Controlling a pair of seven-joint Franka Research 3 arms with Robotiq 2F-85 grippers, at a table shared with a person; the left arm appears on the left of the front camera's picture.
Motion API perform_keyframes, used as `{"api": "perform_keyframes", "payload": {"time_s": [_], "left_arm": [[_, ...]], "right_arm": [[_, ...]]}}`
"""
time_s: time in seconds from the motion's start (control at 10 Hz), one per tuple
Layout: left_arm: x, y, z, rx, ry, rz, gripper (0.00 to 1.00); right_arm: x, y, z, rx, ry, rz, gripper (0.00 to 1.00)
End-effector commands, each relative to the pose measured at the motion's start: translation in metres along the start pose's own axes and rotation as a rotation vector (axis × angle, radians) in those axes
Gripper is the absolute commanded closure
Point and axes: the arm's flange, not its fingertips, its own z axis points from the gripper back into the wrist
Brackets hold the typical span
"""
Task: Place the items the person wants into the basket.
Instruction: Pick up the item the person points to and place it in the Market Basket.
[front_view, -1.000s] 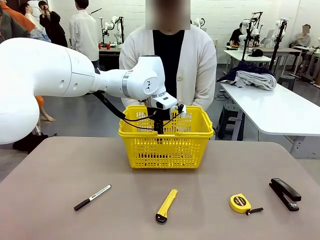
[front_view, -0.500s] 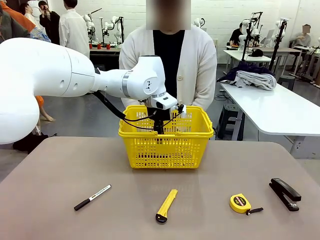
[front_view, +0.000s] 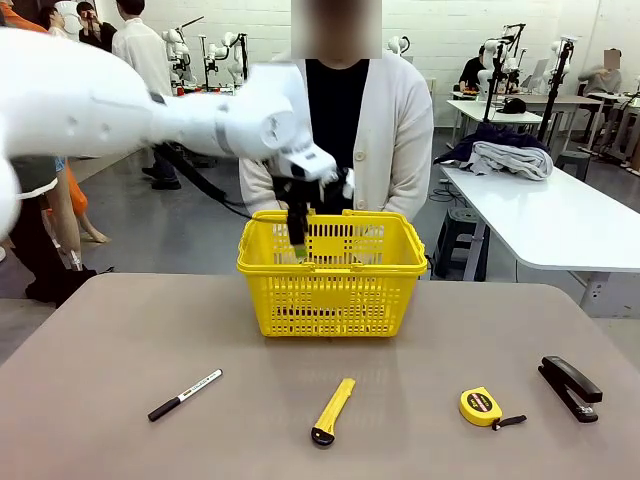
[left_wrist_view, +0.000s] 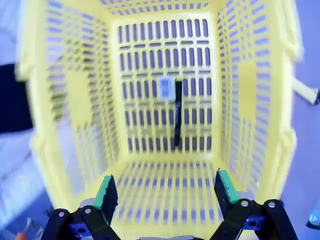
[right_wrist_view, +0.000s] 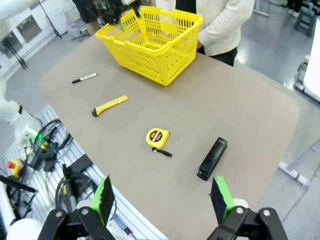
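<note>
Below the left gripper (left_wrist_view: 167, 189), whose green pads (left_wrist_view: 106, 192) stand wide apart and empty, a thin black pen (left_wrist_view: 177, 112) lies on the floor of the yellow slotted plastic basket (left_wrist_view: 75, 100), its long axis square to the line between the pads. The right gripper (right_wrist_view: 165, 196) hangs equally wide, empty.

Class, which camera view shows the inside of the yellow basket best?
The left wrist view: it looks straight down into the basket, with a black pen on its floor. The front view gives its near slotted wall; the right wrist view, the whole basket far off.
</note>
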Motion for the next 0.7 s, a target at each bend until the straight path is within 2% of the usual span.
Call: {"api": "perform_keyframes", "payload": {"time_s": [0.0, 0.2, 0.6], "left_arm": [[-0.072, -0.063, 0.061, 0.035, -0.005, 0.074, 0.00], [-0.124, -0.108, 0.101, 0.072, -0.040, 0.144, 0.00], [-0.201, -0.151, 0.109, 0.106, -0.063, 0.265, 0.00]], "right_arm": [[0.002, -0.002, -0.002, 0.012, -0.021, 0.009, 0.00], [0.002, -0.002, -0.002, 0.012, -0.021, 0.009, 0.00], [0.002, -0.002, -0.002, 0.012, -0.021, 0.009, 0.00]]}}
